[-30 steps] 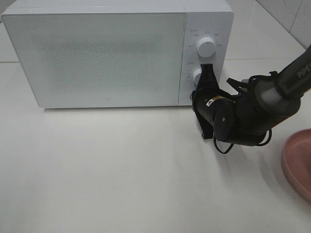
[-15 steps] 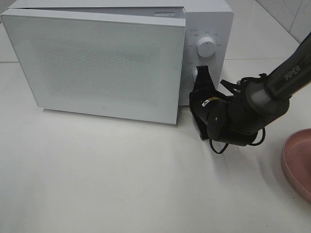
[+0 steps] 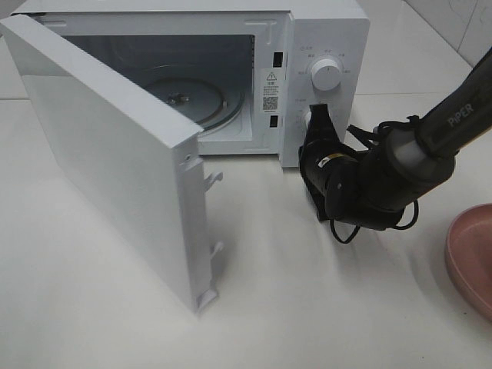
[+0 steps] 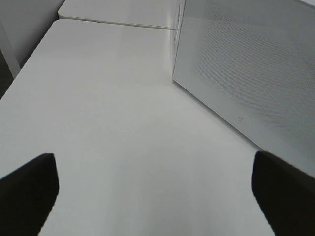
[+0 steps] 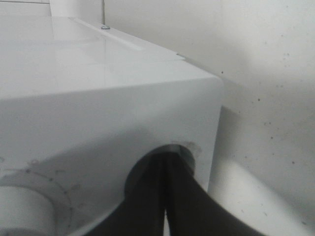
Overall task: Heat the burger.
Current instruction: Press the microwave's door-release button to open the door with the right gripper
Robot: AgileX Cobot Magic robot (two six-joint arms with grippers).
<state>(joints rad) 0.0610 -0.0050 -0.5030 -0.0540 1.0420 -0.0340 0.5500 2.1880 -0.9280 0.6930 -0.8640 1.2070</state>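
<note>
No burger in view; likely soft, stacked: grip low sides. Left pincer [image 4: 153,189] apart; right pincer [image 3: 318,115] together against microwave [image 3: 327,23], centre-right.

the microwave [image 3: 327,31] is plain white, and so is the knob [image 3: 326,75] just above the right jaws, ringed by tiny grey markings. the right jaws are matt black, like the arm [image 3: 400,173] behind them, which carries white lettering further up. the door [image 3: 115,165], well to the left of those jaws, is white, and the left wrist view shows a fine grey dot mesh across it. a white sticker [image 3: 270,91] bears black print. the plate [image 3: 470,257] is dusty pink. the desk [image 3: 307,307] is white. the left jaws are black.
</note>
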